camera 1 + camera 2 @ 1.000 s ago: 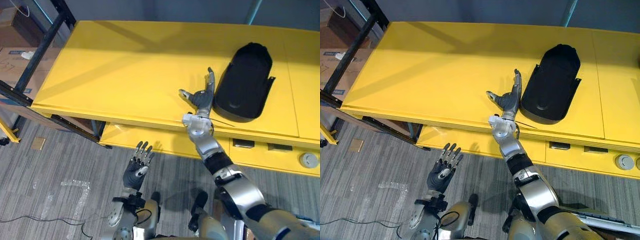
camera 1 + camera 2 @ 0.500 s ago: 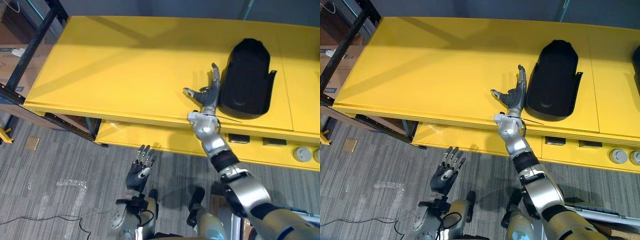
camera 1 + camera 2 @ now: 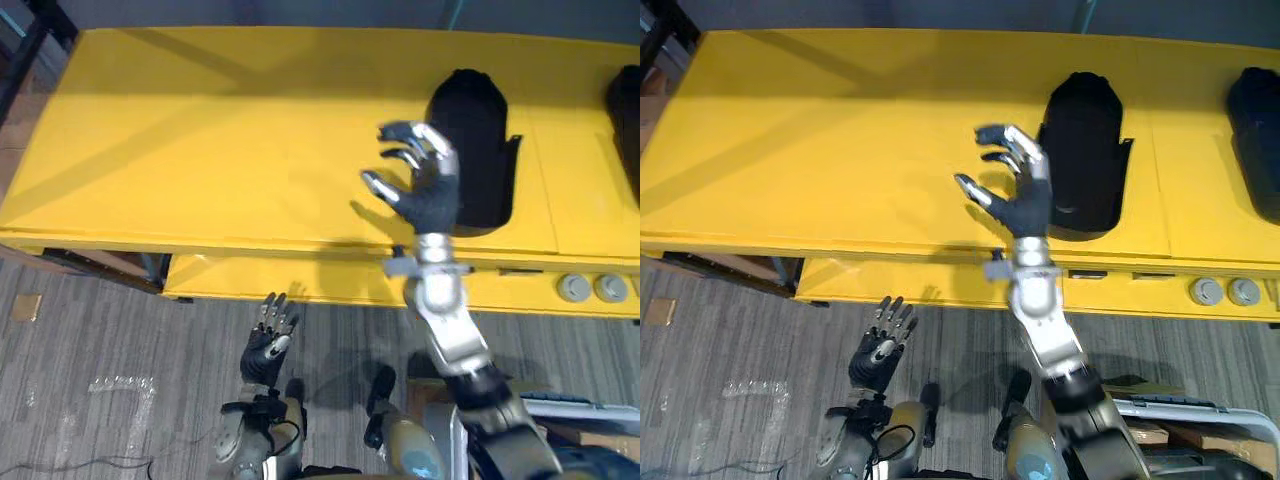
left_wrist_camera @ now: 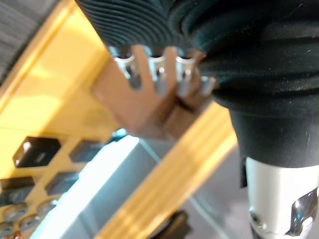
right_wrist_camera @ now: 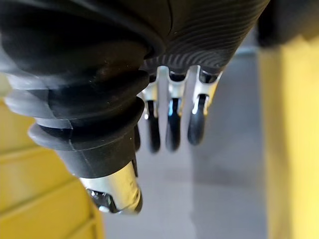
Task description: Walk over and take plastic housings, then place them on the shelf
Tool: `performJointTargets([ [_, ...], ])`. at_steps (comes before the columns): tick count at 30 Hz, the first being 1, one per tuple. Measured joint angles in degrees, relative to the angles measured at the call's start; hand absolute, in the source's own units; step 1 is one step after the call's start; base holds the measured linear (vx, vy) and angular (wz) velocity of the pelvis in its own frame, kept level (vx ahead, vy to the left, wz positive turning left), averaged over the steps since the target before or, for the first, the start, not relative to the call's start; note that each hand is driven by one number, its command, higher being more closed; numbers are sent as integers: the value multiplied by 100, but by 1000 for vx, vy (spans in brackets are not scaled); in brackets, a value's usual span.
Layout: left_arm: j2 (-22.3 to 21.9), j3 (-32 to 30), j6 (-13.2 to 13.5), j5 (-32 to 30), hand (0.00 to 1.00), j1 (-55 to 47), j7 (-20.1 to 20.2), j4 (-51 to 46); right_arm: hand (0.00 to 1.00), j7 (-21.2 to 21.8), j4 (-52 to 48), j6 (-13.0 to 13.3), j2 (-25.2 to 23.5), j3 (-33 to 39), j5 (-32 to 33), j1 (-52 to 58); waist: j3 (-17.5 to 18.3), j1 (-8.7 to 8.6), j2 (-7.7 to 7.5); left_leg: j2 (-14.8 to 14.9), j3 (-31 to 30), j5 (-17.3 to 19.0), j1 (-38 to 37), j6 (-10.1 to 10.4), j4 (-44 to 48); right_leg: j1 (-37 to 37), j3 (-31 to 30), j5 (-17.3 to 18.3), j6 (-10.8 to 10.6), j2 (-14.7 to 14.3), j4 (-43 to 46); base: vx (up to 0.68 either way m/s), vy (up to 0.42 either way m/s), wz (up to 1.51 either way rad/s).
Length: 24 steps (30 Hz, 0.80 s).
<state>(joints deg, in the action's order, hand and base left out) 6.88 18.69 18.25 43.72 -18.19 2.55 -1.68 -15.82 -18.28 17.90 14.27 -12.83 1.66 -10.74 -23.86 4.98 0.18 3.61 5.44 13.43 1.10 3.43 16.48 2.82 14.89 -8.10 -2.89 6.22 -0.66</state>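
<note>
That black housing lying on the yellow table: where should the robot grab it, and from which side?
Probably across the housing towards its near end, coming from its left side, beside which the right hand hovers open. It lies lengthwise away from the robot and looks narrow enough for fingers and thumb to span; the rounded far end offers little hold.

Right robot hand (image 3: 432, 195) is raised, fingers loosely bent; left robot hand (image 3: 264, 342) hangs low, fingers straight.

Near housing (image 3: 1087, 150): we see a black, elongated plastic shell, rounded at its far end, lying flat on the yellow table (image 3: 820, 130).
Second housing (image 3: 1257, 140): also black, well apart to our right.
</note>
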Motion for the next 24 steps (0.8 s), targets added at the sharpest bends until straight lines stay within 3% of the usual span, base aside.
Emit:
performJointTargets([
  [6,172,-4,7,-147,0,-227,-241,-74,100,840,-383,-140,144,-10,953,1914,129,-184,-211,148,311,268,29,-1,163,8,-278,-12,-21,-157,-170,-18,22,-27],
  [12,171,21,6,-160,0,-310,-240,-231,100,897,255,-68,135,-281,1079,2132,247,-210,-230,148,313,272,140,-2,261,104,-269,-80,-60,-152,-176,6,4,1],
  [17,282,95,-6,-201,0,-354,-245,-269,100,195,1306,146,141,-270,816,1382,354,-168,-230,145,276,294,191,1,409,9,-208,-86,-69,-124,-203,-9,20,7],
  [21,406,289,-115,-211,0,-354,-243,-271,100,-477,2348,225,131,-119,616,451,440,-28,-164,119,110,303,206,-7,403,-94,-56,-89,-74,-106,-230,-70,6,20],
  [22,400,289,-180,-211,0,-356,-240,-272,100,-682,2714,225,114,43,527,79,485,86,-127,119,93,303,221,-6,404,-101,-18,-91,-78,-105,-245,-70,-3,21],
  [24,395,297,-222,-211,0,-372,-229,-272,100,-854,3019,231,110,194,391,-293,541,101,-71,94,5,299,315,-7,418,-100,98,-92,-78,-84,-293,-76,-13,23],
])
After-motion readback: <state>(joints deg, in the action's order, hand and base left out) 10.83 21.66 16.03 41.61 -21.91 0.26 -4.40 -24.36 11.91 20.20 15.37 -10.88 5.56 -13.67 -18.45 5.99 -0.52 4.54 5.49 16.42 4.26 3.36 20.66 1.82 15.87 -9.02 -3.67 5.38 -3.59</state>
